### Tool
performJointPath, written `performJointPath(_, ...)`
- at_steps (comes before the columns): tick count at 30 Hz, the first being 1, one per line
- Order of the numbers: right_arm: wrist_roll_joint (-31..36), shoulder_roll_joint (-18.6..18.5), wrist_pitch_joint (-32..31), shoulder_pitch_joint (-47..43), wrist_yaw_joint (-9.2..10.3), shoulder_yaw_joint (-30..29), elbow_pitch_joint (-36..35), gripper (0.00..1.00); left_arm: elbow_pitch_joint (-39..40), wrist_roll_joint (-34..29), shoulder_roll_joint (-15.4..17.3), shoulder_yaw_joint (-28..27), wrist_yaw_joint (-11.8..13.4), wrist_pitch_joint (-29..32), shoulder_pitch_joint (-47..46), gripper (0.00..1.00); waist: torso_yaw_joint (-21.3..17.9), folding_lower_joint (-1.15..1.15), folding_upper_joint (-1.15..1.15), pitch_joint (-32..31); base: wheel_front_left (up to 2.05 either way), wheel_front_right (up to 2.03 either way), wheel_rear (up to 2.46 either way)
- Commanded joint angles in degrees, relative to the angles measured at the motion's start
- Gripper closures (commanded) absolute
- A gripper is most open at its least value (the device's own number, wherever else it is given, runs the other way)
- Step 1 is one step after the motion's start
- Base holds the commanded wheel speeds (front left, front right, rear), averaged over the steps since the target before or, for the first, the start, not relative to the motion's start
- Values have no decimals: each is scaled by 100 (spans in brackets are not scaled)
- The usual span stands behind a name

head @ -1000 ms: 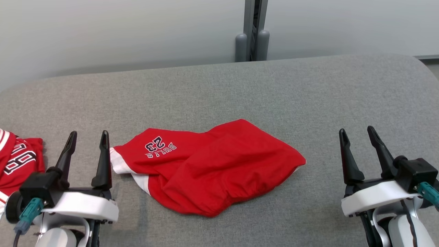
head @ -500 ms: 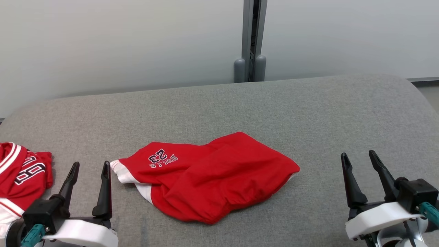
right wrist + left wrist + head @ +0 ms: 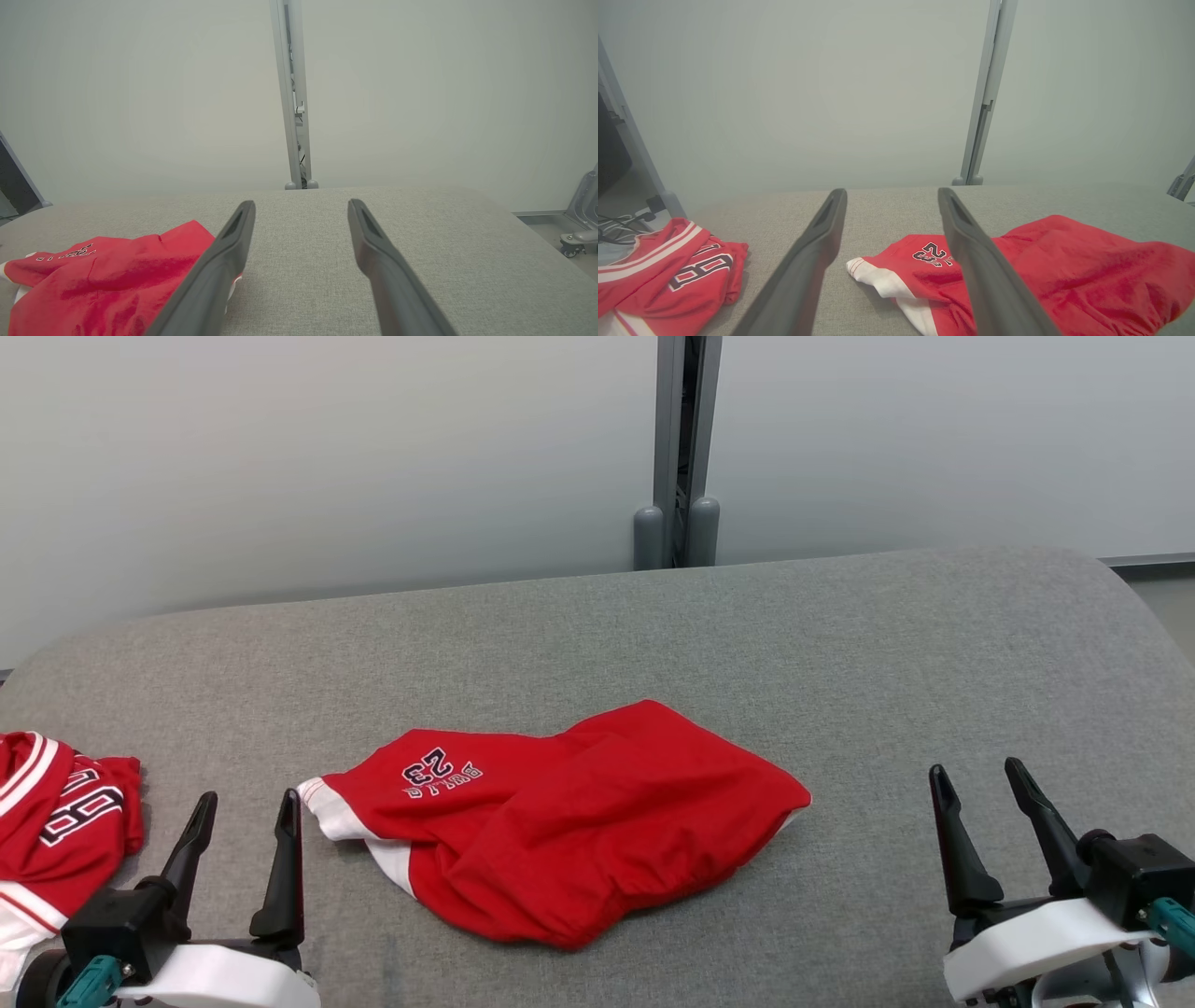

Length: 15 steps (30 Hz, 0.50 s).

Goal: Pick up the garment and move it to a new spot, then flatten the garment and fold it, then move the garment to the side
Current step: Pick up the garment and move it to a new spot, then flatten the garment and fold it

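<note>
Gaping wide: left tool (image 3: 249, 795), right tool (image 3: 975, 767). One pair of shorts (image 3: 579, 821), one jersey (image 3: 56, 831), one table (image 3: 840, 644).

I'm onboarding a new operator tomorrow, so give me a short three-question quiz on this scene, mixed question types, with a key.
1. True or false: the left gripper and the right gripper are both open and hold nothing.
2. The number printed on the red shorts is: A) 23 B) 45 C) 7.
3. Fill in: the red jersey lies on the robot's ____ of the shorts.
Key: 1 true; 2 A; 3 left.
</note>
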<state>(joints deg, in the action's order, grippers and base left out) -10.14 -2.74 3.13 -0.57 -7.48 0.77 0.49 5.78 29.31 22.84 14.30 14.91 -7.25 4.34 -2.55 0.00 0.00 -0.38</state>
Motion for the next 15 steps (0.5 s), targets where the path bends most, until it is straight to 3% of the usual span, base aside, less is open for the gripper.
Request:
performJointPath(1, -26, -33, 13, -28, -3, 8, -26, 0, 30, 29, 40, -7, 31, 2, 10, 0, -6, 0, 0, 2, 0, 0, 0)
performJointPath(15, -91, -33, 70, 20, -3, 25, 69, 0, 66, 37, 21, 49, 142, 115, 34, 0, -22, 0, 0, 12, 0, 0, 0)
